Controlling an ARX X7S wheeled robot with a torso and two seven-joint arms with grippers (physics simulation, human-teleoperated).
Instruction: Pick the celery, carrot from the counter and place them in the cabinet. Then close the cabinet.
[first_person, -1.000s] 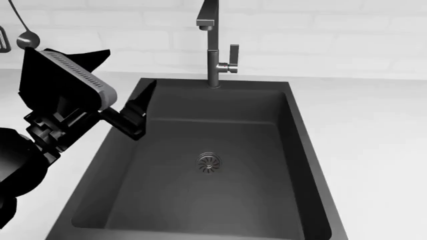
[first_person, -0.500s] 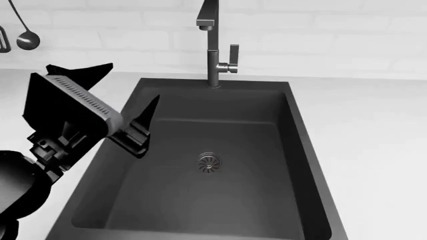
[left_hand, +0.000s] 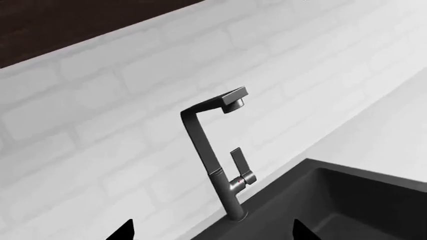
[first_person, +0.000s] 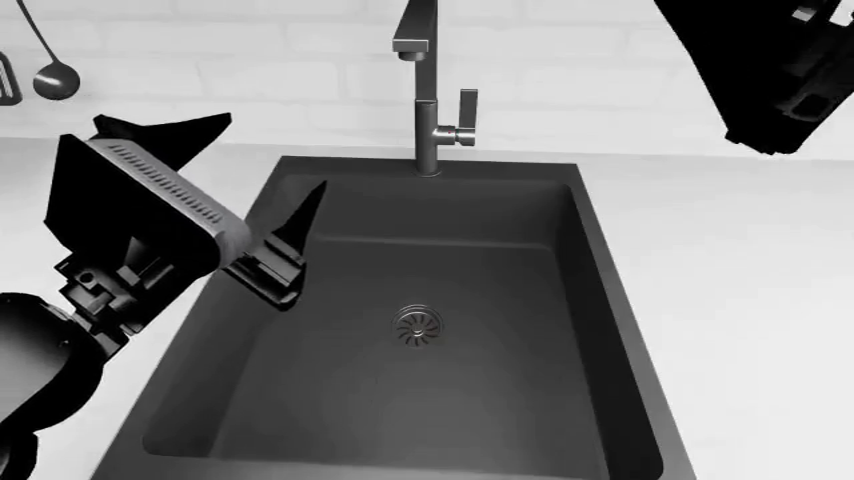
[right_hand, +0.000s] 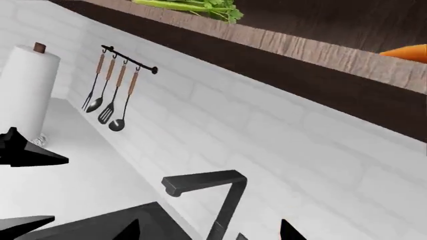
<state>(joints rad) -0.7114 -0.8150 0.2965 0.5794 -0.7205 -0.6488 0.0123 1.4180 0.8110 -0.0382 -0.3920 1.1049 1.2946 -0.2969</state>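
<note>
The celery (right_hand: 193, 7) lies on the cabinet's wooden bottom shelf (right_hand: 300, 47), high above the counter (first_person: 747, 270). The carrot (right_hand: 408, 51) lies on the same shelf, further along, with only its orange tip in view. My left gripper (first_person: 258, 162) hangs open and holds nothing over the left rim of the sink (first_person: 609, 275); in its wrist view, the left gripper (left_hand: 212, 232) shows two tips set wide apart. My right gripper (right_hand: 210, 231) is open with nothing in it and faces the wall below the shelf. Its arm (first_person: 781, 70) shows at the head view's top right.
A dark faucet (first_person: 430, 100) stands at the back of the sink. Ladles and a spatula (right_hand: 110, 100) hang from a wall rail. A paper towel roll (right_hand: 27, 85) stands on the counter. No cabinet door shows.
The right arm has come into the head view at the top right. The left gripper has drifted slightly to the right over the sink's left rim.
</note>
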